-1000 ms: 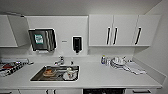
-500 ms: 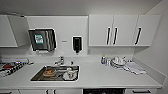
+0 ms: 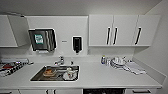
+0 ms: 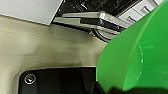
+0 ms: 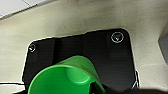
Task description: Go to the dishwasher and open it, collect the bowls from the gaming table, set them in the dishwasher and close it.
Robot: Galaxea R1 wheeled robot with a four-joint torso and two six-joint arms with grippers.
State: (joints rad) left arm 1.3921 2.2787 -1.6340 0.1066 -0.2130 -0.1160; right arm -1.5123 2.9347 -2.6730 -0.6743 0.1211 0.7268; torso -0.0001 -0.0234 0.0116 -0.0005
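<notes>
White kitchenette straight ahead in the head view: long white countertop [image 3: 105,75] with a steel sink [image 3: 56,73] sunk into it, dishes sitting in the basin. Faucet [image 3: 60,60] just behind the sink, paper towel dispenser [image 3: 42,40] on the wall above and to its left, black soap dispenser [image 3: 76,44] above and to its right. White upper cabinets [image 3: 123,30] with black handles further right of the sink. Pile of dishes and cloths [image 3: 123,63] on the counter well right of the sink. Dark open gap of the dishwasher [image 3: 103,91] under the counter edge, right of the sink.

Left wrist view: wide bright green bowl [image 4: 135,55] up close against the left gripper, beige floor and the dishwasher's silver door below. Can't tell how the fingers sit.

Right wrist view: small green bowl [image 5: 66,77] right at the right gripper over the black robot base. Same deal, fingers not readable.
</notes>
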